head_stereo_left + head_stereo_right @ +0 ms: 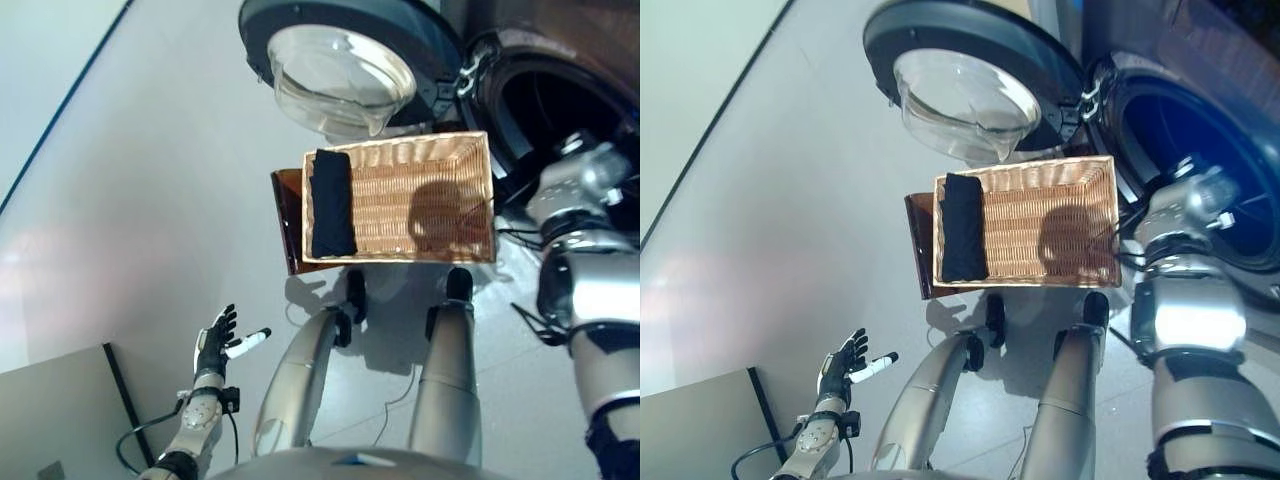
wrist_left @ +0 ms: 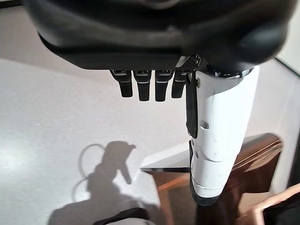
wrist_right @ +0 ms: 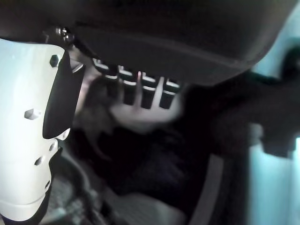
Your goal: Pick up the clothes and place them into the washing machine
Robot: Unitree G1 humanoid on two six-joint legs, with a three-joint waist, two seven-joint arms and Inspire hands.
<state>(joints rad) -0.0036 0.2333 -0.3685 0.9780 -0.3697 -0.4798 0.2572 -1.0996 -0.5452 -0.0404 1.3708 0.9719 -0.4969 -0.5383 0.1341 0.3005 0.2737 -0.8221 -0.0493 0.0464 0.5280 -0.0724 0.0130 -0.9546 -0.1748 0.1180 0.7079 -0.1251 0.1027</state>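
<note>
1. A dark folded garment [image 1: 331, 203] is lying in the wicker basket [image 1: 420, 200], against its left end.
2. The basket is sitting on a brown stand [image 1: 285, 215], just in front of the washing machine [image 1: 1200, 130], whose glass door [image 1: 340, 70] is hanging open.
3. The right hand [image 3: 140, 89] is reaching into the drum, fingers relaxed and grasping nothing; pale cloth [image 3: 133, 117] is showing past them.
4. The left hand [image 1: 215, 340] is hovering low at the left over the floor [image 1: 130, 200], fingers spread, empty.

Right hand [image 3: 140, 91] blurred inside the dark washing machine [image 1: 1200, 170].
</note>
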